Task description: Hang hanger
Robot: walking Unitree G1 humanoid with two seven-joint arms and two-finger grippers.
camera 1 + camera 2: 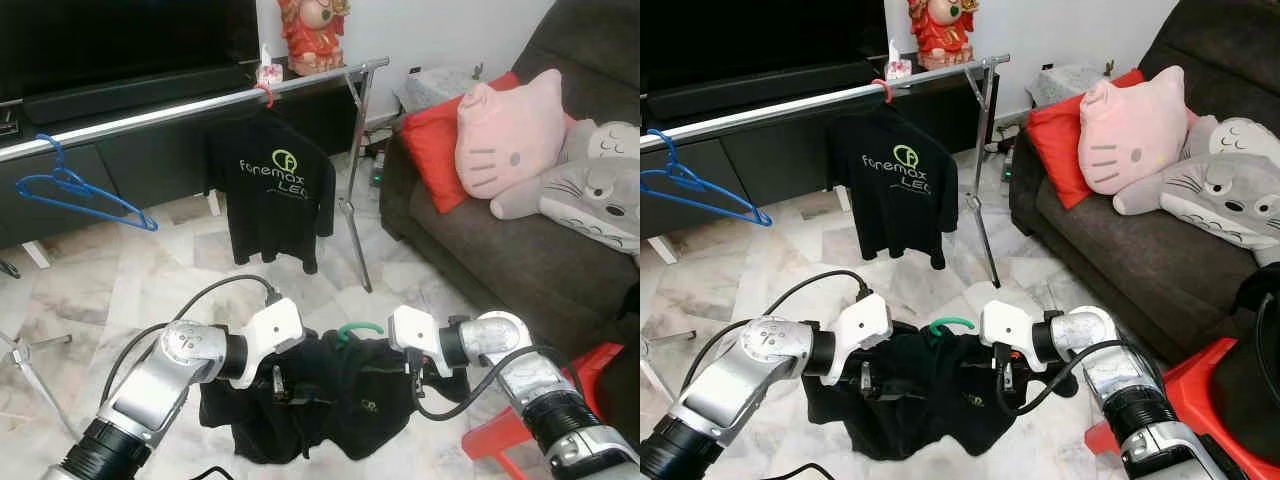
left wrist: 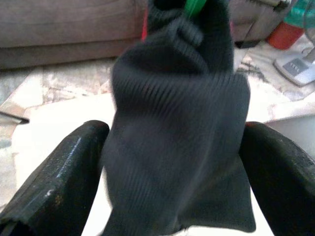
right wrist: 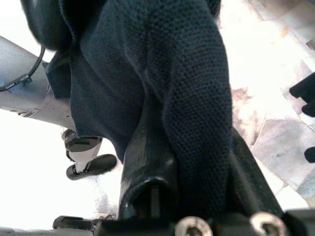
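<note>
Two grippers hold a black shirt (image 1: pixel 330 395) up between them, low before the robot and above the marble floor (image 1: pixel 160 275). The left gripper (image 2: pixel 174 147) has its fingers (image 2: pixel 59 172) on either side of a ribbed black fold and pinches it; the right gripper (image 3: pixel 182 162) is pressed onto another bunch of the same cloth, which drapes over its fingers (image 3: pixel 147 162). A green hanger (image 1: pixel 358 329) sits inside the shirt, its hook rising from the collar midway between the two white wrists, touching neither gripper. That hook is bright green and curved, open downward toward the robot's right; the rest of it is hidden in the cloth. The shirt sags in dark folds below the arms, with a small green logo near its lower right. Beyond it stands a metal rail (image 1: pixel 150 112), well apart from the held shirt, carrying a second black shirt (image 1: pixel 270 195) printed in green and white on a red hook (image 1: pixel 266 93), and an empty blue hanger (image 1: pixel 75 188) toward the robot's left. A sofa (image 1: pixel 500 250) with cushions stands to the right.
</note>
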